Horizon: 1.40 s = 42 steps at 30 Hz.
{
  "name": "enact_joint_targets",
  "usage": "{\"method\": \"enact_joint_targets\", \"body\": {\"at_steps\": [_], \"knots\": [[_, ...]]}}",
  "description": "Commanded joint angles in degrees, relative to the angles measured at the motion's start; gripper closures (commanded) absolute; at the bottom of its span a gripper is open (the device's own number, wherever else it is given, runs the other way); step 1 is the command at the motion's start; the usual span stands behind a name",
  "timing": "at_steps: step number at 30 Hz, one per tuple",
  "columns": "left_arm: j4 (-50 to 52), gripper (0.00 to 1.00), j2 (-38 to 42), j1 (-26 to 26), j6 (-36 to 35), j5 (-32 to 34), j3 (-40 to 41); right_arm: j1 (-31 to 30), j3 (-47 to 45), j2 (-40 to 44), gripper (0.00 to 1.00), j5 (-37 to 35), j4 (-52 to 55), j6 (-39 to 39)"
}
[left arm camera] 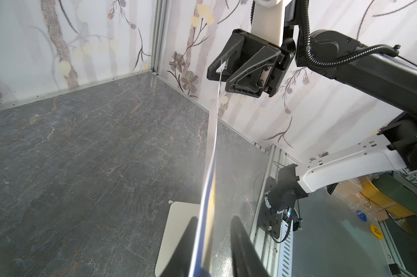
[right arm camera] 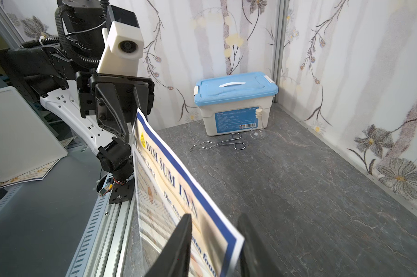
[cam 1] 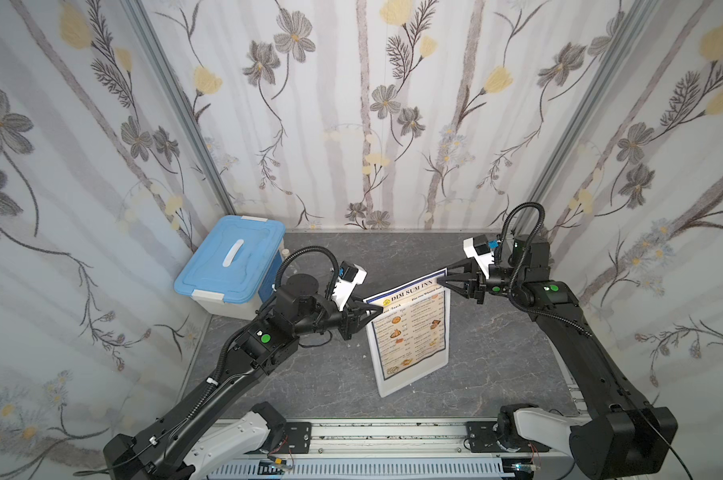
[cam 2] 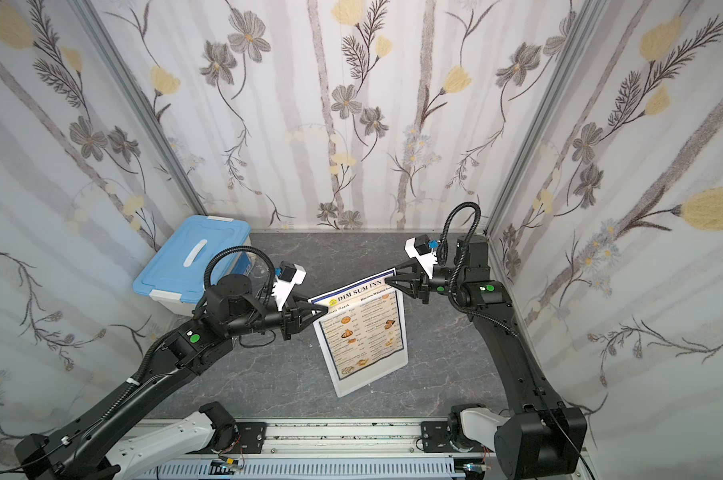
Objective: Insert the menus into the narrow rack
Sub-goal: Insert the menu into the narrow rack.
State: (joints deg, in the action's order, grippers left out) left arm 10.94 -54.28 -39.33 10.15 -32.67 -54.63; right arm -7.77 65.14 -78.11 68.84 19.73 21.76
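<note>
The menu (cam 1: 409, 328) (cam 2: 364, 332) stands nearly upright inside the narrow rack (cam 1: 387, 386) (cam 2: 345, 388), near the middle of the grey desk (cam 1: 497, 332). The lower part of the sheet sits in the sleeve. Its blue-bordered "DIM SUM INN" strip rises above the rack's top edge and leans toward the back wall. The left end effector (cam 1: 379, 309) (cam 2: 324, 309) is at the sheet's upper corner on the robot's left. In the left wrist view (left arm camera: 213, 218) its fingers are apart with the sheet's edge running up between them; the edge lies close against one finger and leaves a clear gap to the other. The rack's white foot (left arm camera: 176, 235) lies flat on the desk just below. The right end effector (cam 1: 445, 282) (cam 2: 389, 280) is at the opposite upper corner. In the right wrist view (right arm camera: 214, 215) its fingers are likewise spread, straddling the bordered corner without pinching it. The left wrist view (left arm camera: 219, 79) shows the same: the corner sits between the parted fingers. Well apart, in the desk's far left corner, stands a blue-lidded storage box (cam 1: 231, 257) (right arm camera: 234, 103), with metal tongs (right arm camera: 219, 144) and a small glass flask (right arm camera: 257, 130) in front of it.
</note>
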Motion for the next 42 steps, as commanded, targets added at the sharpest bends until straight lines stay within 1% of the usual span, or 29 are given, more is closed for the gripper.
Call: {"method": "enact_joint_targets", "body": {"at_steps": [1,3,5,7,10,12,15,18,19,20,22,23,24,26,31,33,36,37,40,42], "knots": [[-1.98,0.71,0.11,0.02,-0.15,1.49,-0.53,-0.14,0.63,-0.51,0.69,0.35,0.13,1.17],[-0.47,0.75,-0.41,0.02,-1.13,1.20,-1.21,-0.14,0.81,-0.77,0.79,0.75,0.35,1.18],[0.47,0.83,-0.74,0.06,-1.62,1.16,-1.44,-0.14,0.39,-0.91,0.90,1.20,1.20,1.85],[0.91,0.89,-0.86,-0.03,-1.71,1.20,-1.35,-0.14,-1.09,-0.36,0.94,0.88,1.39,2.32],[1.97,0.93,-1.03,0.03,-2.41,1.23,-1.44,0.01,-3.95,0.95,0.96,-0.54,1.19,2.71],[2.22,0.93,-1.21,0.04,-2.41,0.86,-1.61,0.12,-5.16,1.58,0.96,-0.60,0.88,2.65],[2.92,0.87,-1.87,0.04,-2.59,0.14,-2.44,0.21,-5.97,2.27,0.95,-1.38,0.48,2.23],[3.81,0.87,-2.57,-0.01,-3.16,-0.50,-3.14,0.45,-6.26,2.82,0.93,-1.99,0.49,1.96],[4.01,0.88,-2.67,-0.02,-3.35,-0.95,-3.33,0.61,-6.09,3.00,0.85,-1.65,-0.03,1.35],[4.06,0.91,-2.69,0.01,-3.37,-1.31,-3.51,0.72,-5.93,3.18,0.73,-1.47,-1.12,0.04],[3.53,0.94,-2.40,-0.02,-3.24,-1.77,-3.54,0.74,-4.95,3.66,0.56,-0.70,-3.05,-1.74],[2.72,0.94,-2.13,0.01,-3.02,-2.27,-3.48,0.71,-4.03,3.62,0.51,-0.54,-3.33,-2.07],[2.19,0.94,-1.90,0.03,-3.03,-2.53,-3.31,0.74,-3.07,3.35,0.49,-0.46,-3.01,-1.94],[1.89,0.93,-1.90,0.03,-3.03,-2.81,-3.20,0.74,-1.25,2.26,0.49,-0.21,-1.71,-1.05],[2.08,0.93,-2.10,-0.03,-2.99,-2.43,-3.04,-0.37,0.05,-0.49,0.60,0.50,1.24,1.44],[1.95,0.93,-1.93,0.01,-2.94,-2.25,-2.65,-0.74,-0.01,-0.78,0.61,0.68,2.46,2.47],[1.53,0.93,-1.72,-0.03,-2.53,-1.56,-2.11,-0.76,-0.88,-0.47,0.60,0.32,2.64,3.52],[1.13,0.92,-1.58,-0.03,-2.42,-1.44,-1.90,-0.76,-0.90,-0.49,0.62,0.41,2.57,3.55],[1.05,0.90,-1.50,0.13,-2.57,-1.09,-1.60,-0.76,-0.13,-1.06,0.83,0.84,2.84,3.37],[1.83,0.87,-1.67,0.21,-3.00,-0.76,-1.95,-0.67,-0.34,-0.81,0.90,0.62,3.42,3.69]]}}
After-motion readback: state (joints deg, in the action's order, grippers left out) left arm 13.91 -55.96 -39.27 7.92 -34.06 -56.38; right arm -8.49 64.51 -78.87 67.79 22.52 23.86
